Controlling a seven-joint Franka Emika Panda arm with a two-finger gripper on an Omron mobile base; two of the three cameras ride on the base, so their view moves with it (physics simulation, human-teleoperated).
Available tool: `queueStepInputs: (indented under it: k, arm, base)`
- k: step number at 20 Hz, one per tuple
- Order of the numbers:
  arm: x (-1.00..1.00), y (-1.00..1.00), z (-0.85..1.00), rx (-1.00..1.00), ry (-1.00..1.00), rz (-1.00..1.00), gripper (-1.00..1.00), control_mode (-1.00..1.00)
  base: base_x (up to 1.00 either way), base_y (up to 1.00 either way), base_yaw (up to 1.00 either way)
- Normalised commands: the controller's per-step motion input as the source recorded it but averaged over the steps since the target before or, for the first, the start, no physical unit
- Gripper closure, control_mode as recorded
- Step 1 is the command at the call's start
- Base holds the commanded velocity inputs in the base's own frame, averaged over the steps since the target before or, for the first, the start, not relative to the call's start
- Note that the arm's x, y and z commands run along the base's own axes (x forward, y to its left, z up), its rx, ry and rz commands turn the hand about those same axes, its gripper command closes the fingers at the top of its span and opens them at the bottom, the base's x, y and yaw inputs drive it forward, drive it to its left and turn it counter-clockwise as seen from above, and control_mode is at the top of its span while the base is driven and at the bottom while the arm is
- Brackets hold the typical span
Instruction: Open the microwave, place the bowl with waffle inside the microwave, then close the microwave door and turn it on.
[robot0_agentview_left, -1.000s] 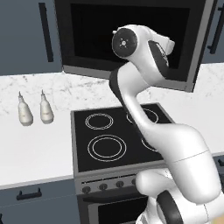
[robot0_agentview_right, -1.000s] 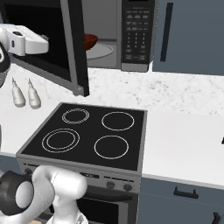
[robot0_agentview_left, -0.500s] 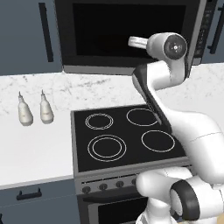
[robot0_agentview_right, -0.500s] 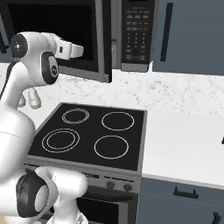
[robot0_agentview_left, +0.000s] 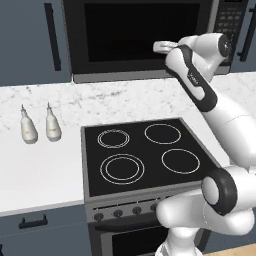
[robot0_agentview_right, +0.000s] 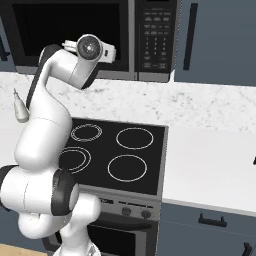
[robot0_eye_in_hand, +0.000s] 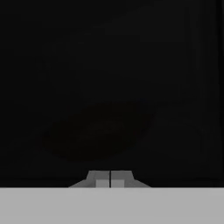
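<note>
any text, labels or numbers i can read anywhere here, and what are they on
Nothing can be read.
microwave keypad strip: rows of small pale marks on the black buttons, too small and blurred to read.
oven knobs below the stove top: no legible markings.
two bottles on the counter: plain, no labels.

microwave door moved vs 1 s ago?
Yes. The microwave door swung from open to flush against the keypad strip, closed.
</note>
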Motion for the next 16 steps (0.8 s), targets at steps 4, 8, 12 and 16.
queueStepInputs:
  k: [4,8,12,16]
  arm:
    - [0.3,0.02,0.05,0.0,0.01,0.12,1.0,-1.0]
    - [0.11,0.14,-0.12,-0.04,-0.04,0.01,1.0,-1.0]
    - [-0.05,0.08,-0.01,-0.02,-0.1,-0.01,1.0,-1.0]
    - [-0.02,0.08,0.0,0.0,0.0,-0.09,1.0,-1.0]
  base:
    - [0.0,0.0,0.0]
    - [0.0,0.0,0.0]
    - [0.0,0.0,0.0]
    - [0.0,0.0,0.0]
